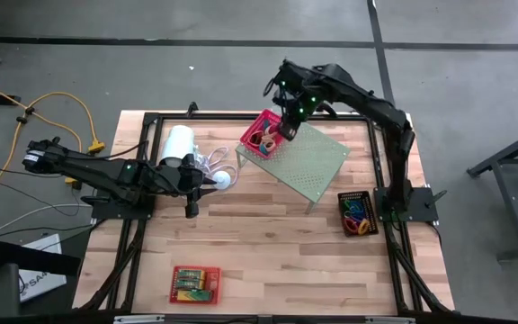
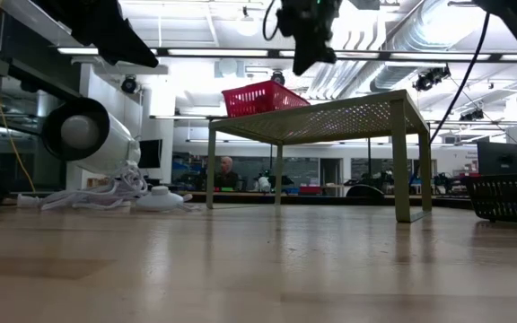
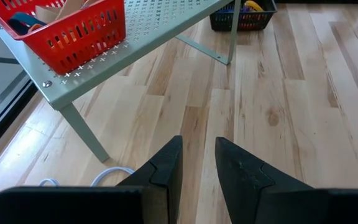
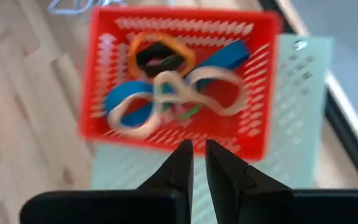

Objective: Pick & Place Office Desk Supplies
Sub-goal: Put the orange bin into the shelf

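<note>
A red mesh basket (image 4: 173,81) stands on the far left corner of the pale green perforated shelf (image 1: 311,164). Loose in it lie tan, blue, orange and dark rubber-band loops (image 4: 166,93). My right gripper (image 4: 198,144) hangs above the basket's near right rim (image 1: 286,131), pointing steeply down. Only a thin slit shows between its fingertips, and nothing is in it. My left gripper (image 3: 199,144) waits at the table's left (image 1: 207,180), raised and open, aimed at the shelf's leg, holding nothing. A black basket (image 1: 356,213) holds colourful clips, and a red basket (image 1: 194,283) holds green-white boxes.
The white cylinder (image 1: 178,144) lies at the far left, its cord (image 1: 212,164) coiled beside my left gripper. The shelf stands on thin legs (image 2: 402,170) with open room under it. Bare wood (image 1: 277,261) lies between the near red basket and the black basket.
</note>
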{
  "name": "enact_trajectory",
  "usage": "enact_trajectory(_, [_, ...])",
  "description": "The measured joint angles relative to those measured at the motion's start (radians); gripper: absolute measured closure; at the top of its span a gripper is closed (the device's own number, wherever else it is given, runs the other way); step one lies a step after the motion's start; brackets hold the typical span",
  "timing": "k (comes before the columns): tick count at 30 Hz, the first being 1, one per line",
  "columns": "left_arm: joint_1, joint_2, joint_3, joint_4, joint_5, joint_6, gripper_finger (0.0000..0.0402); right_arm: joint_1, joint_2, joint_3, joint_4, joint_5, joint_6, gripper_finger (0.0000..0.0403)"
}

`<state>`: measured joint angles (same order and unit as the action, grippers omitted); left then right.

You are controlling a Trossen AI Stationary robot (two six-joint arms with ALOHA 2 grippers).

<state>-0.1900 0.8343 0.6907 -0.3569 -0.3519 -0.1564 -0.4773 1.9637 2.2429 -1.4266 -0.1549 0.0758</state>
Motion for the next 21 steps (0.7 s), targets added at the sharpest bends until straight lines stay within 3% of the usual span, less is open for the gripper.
enact_trajectory(15, [0.000, 0.000, 0.000, 0.000, 0.000, 0.000, 0.0313, 0.382, -0.041, 0.000, -0.138, 0.039, 0.269, 0.0373])
enact_trajectory(21, [0.000, 0.000, 0.000, 0.000, 0.000, 0.000, 0.0313, 0.542, -0.053, 0.000, -0.144, 0.139, 0.383, 0.0373])
